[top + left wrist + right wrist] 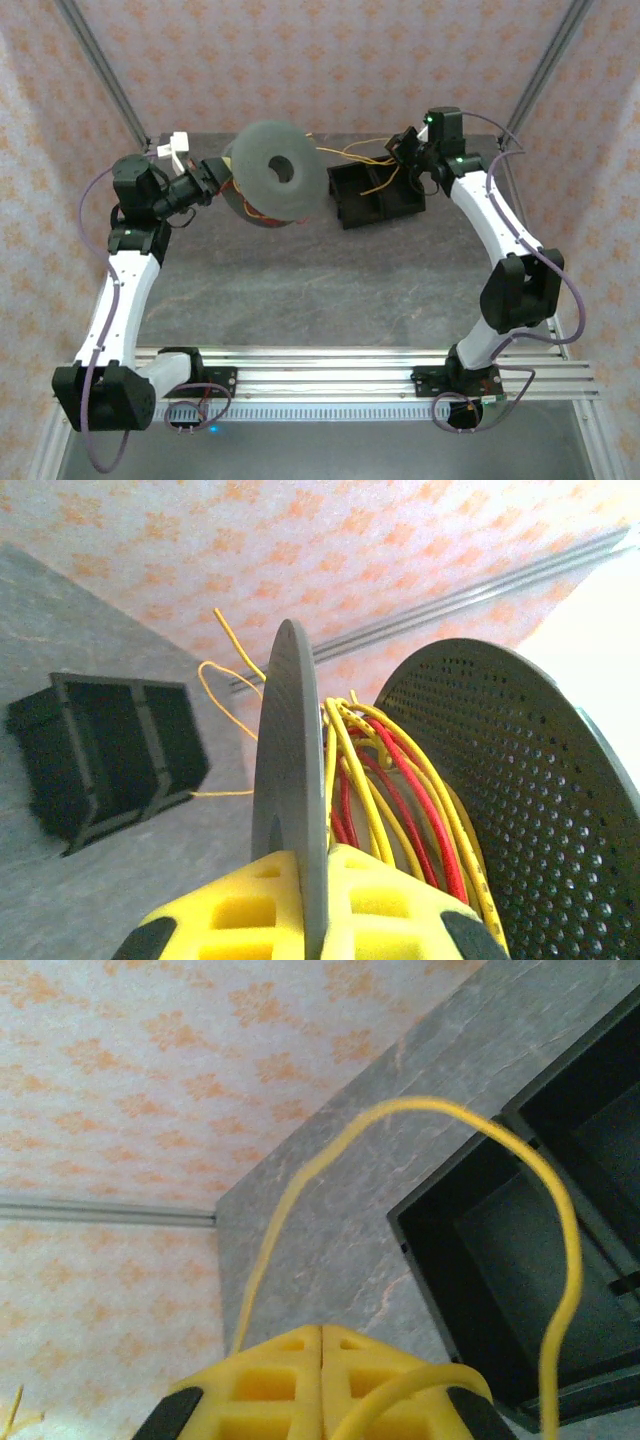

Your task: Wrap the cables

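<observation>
My left gripper (222,180) (315,865) is shut on the rim of one flange of the dark grey spool (275,172) (290,760), which hangs tilted above the table. Yellow and red cables (400,790) lie wound between that flange and the perforated one (500,780). Loose yellow strands (355,152) run from the spool to my right gripper (403,148) (322,1332). Its fingertips meet, and a yellow cable (440,1110) comes out beside the left finger, arches over and drops to the right. A second bend crosses the right finger.
A black two-compartment tray (375,195) (100,760) (520,1250) stands on the grey table below the loose strands, between the two grippers. A small white part (178,145) sits at the back left. Patterned walls close in the back and sides.
</observation>
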{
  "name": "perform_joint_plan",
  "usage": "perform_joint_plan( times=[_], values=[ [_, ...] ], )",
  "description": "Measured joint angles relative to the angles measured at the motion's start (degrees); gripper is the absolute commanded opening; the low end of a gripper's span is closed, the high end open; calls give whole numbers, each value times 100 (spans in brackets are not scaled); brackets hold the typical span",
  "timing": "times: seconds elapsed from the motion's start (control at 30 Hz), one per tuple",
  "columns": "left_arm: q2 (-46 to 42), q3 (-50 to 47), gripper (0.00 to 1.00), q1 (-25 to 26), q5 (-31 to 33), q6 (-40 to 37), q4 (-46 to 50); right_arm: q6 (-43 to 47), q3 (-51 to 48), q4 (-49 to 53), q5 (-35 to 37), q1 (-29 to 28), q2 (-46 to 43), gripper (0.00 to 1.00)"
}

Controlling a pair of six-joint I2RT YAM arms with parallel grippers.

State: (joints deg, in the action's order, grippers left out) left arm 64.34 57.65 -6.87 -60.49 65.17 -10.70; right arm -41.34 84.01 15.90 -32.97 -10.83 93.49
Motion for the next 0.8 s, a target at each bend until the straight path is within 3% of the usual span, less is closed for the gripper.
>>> perform_joint_plan(
  times=[0.17, 0.33, 0.8],
  values=[
    [188, -247, 0, -15, 225, 1108, -789, -223, -614, -616, -136, -59, -201, 0],
    [179, -439, 0, -15, 708, 1648, -1108, -385, -973, -1119, -114, -345, -254, 0],
    [-813, -546, 0, 855, 3840, 595, 522, -671, -1928, -1637, 1003, -1768, -1086, 0]
  ],
)
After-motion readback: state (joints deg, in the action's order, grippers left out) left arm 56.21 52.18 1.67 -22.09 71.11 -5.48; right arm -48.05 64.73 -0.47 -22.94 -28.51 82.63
